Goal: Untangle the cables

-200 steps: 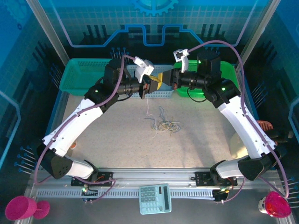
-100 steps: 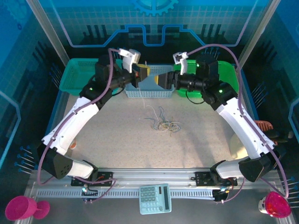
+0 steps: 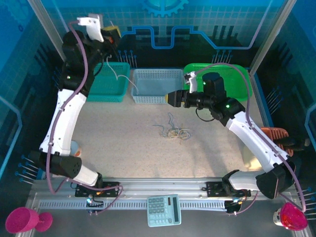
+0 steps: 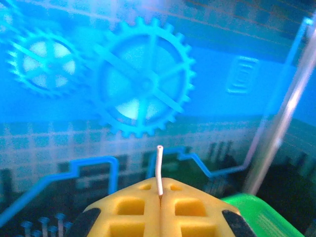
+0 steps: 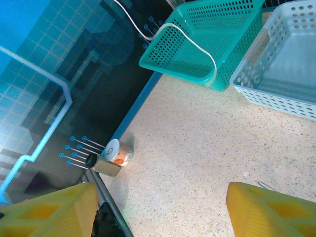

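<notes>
The left arm stood reared up high at the back left, its left end effector point(image 3: 111, 32) well above the baskets. From the left wrist camera its yellow fingers point(image 4: 133, 215) were pressed together, pinching a cream wire point(image 4: 159, 170) whose short end poked straight up out of the seam between them. Seen from above, the rest of that cream wire point(image 3: 120, 78) hung down from the grip and trailed across the teal basket point(image 3: 101, 96), ending near the corner where it met the blue basket point(image 3: 148, 98). The right wrist camera caught the same strand point(image 5: 197, 45) looping over the teal basket's rim point(image 5: 187, 71) and dropping beside the blue basket's wall point(image 5: 276, 101).

The right end effector point(image 3: 170, 98) hung well above the table point(image 3: 123, 143), just in front of the blue basket, pointing left. Its two yellow fingers point(image 5: 49, 210) were spread wide apart with nothing between them but bare table.

The other cables point(image 3: 174, 132) lay in a small curly clump on the table near its middle — dark, cream and orange strands mixed, well apart from both end effectors and nearer the right one.

A small can point(image 5: 117, 152) stood upright at the table's left edge.
</notes>
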